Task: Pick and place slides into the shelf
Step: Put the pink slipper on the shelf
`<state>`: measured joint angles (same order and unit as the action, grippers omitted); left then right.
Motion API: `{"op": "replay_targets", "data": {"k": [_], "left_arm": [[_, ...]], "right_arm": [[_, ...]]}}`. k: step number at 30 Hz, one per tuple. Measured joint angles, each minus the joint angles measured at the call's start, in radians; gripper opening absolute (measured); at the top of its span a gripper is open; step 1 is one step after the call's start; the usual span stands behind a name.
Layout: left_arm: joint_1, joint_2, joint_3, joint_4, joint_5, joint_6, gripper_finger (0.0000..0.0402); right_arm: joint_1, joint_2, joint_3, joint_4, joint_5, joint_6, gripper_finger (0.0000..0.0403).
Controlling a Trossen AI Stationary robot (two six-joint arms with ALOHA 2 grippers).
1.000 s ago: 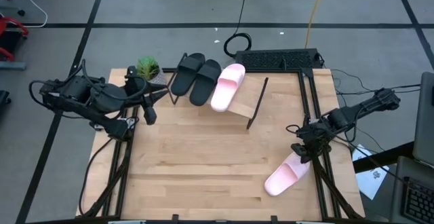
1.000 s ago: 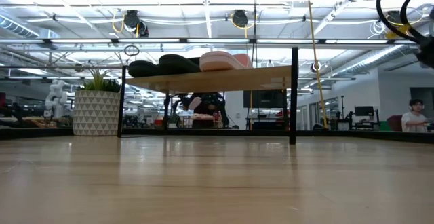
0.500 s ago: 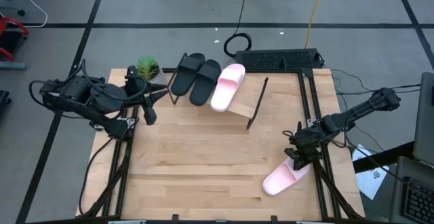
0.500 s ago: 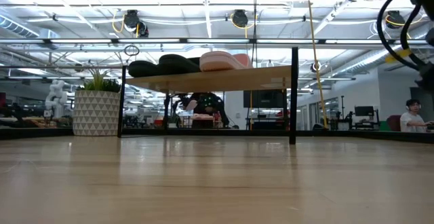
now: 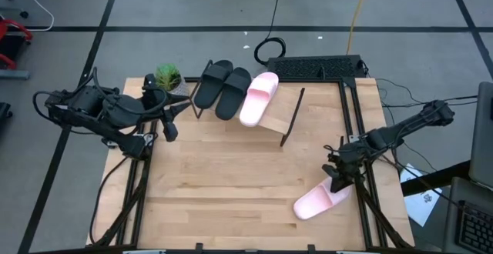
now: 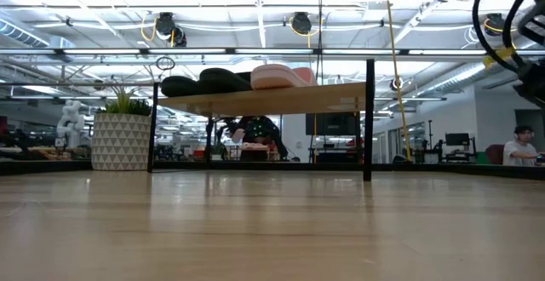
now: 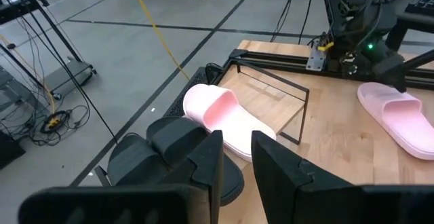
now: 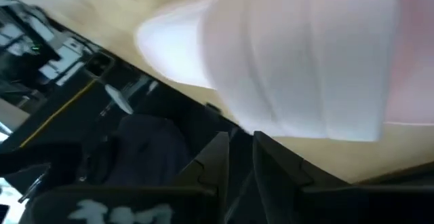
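Right gripper [image 5: 336, 174]: we see it low over the right edge of the table, its fingers set narrow at the back end of the loose pale pink slide [image 5: 313, 202]; we cannot tell whether they pinch it.
Left gripper [image 5: 171, 116]: it waits at the table's far left corner, fingers nearly together, nothing between them.
Tabletop [image 5: 231, 177]: we see a large light-wood surface.
Shelf [image 5: 273, 114]: we see a low slanted light-wood board on a thin black frame at the far edge.
Black slides [image 5: 223, 85]: a matte black pair lies side by side on the shelf's left part.
Pink slide on shelf [image 5: 259, 97]: it lies just beside the black pair.
Loose pink slide: it lies on the tabletop near the right edge, well apart from the shelf.
Potted plant [image 5: 167, 77]: small, green, between the left gripper and the shelf.
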<state>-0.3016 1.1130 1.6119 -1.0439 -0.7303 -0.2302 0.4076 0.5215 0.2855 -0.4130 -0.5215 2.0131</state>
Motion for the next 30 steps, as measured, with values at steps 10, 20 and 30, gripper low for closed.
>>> {"op": "replay_targets", "data": {"k": [10, 20, 30], "left_arm": [[0.000, 0.000, 0.000, 0.000, 0.005, 0.040, 0.0081], [0.000, 0.000, 0.000, -0.016, 0.006, 0.080, 0.0081], [0.000, 0.000, 0.000, -0.018, 0.007, 0.123, 0.0081]], "right_arm": [[0.000, -0.008, 0.035, -0.126, 0.051, 0.016, 0.0059], [0.000, -0.017, 0.181, -0.401, 0.103, -0.009, 0.0059], [0.000, -0.007, 0.253, -0.599, 0.143, -0.032, 0.0059]]}}
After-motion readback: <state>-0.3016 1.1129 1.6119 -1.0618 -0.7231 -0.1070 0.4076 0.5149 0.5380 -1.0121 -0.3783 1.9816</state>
